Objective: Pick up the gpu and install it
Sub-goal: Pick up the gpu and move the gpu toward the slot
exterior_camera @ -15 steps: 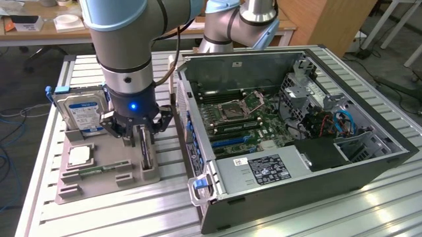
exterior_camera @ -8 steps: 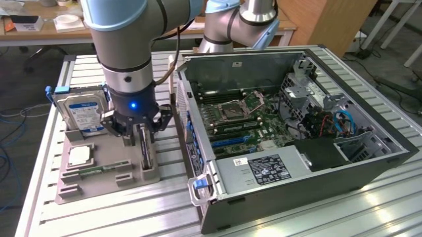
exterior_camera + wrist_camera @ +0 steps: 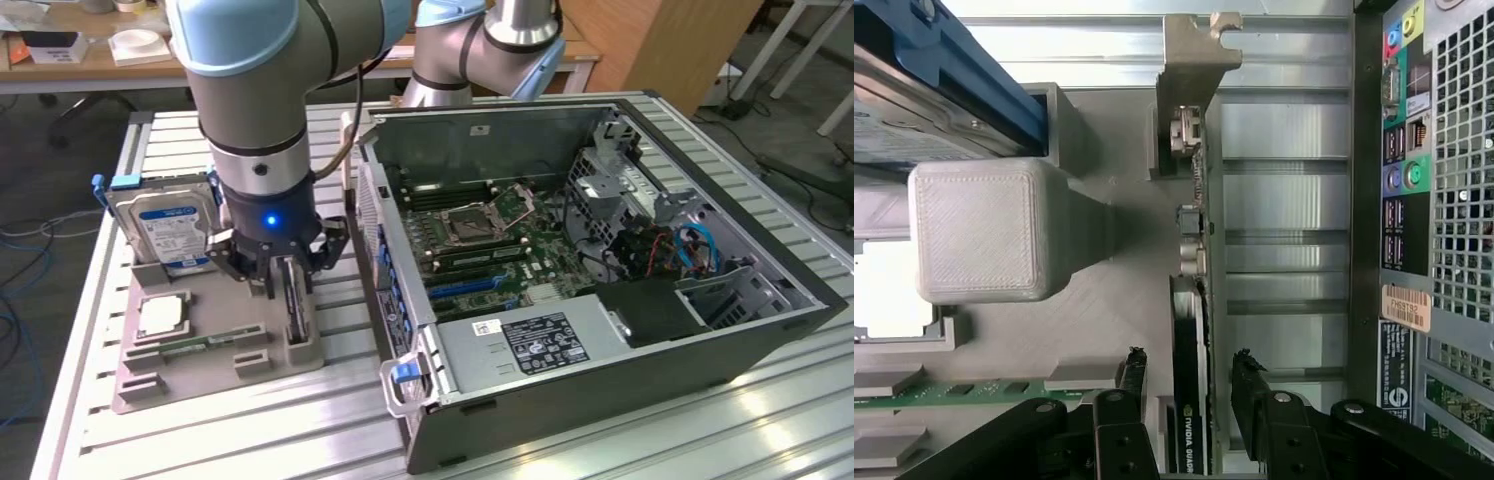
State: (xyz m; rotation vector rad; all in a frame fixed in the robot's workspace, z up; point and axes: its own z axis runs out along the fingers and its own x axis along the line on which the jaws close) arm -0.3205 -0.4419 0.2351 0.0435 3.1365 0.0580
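The gpu [image 3: 1187, 400] is standing on edge in a slot of the gray holder [image 3: 200, 385], with its silver bracket [image 3: 1197, 50] at the end away from the gripper [image 3: 1191, 357]. The gripper is straddling the card: its fingers [image 3: 1134, 375] are sitting open on either side of it, a small gap showing at each face, so nothing is being held yet. The pick-up looks to be the step in hand, with the install not begun. As I judge it, this grasp is calling for the fingers to be meeting the card's flat faces squarely, so that it is not tilting or binding in its slot. In the exterior view, the holder is also carrying a hard drive [image 3: 163, 228] upright at about ten o'clock from the card, and a processor chip [image 3: 160, 315] lying flat and a memory stick [image 3: 200, 345] standing on edge at about nine. At three o'clock the open computer case [image 3: 747, 340] is lying on the table [image 3: 267, 440], showing its motherboard [image 3: 487, 245].
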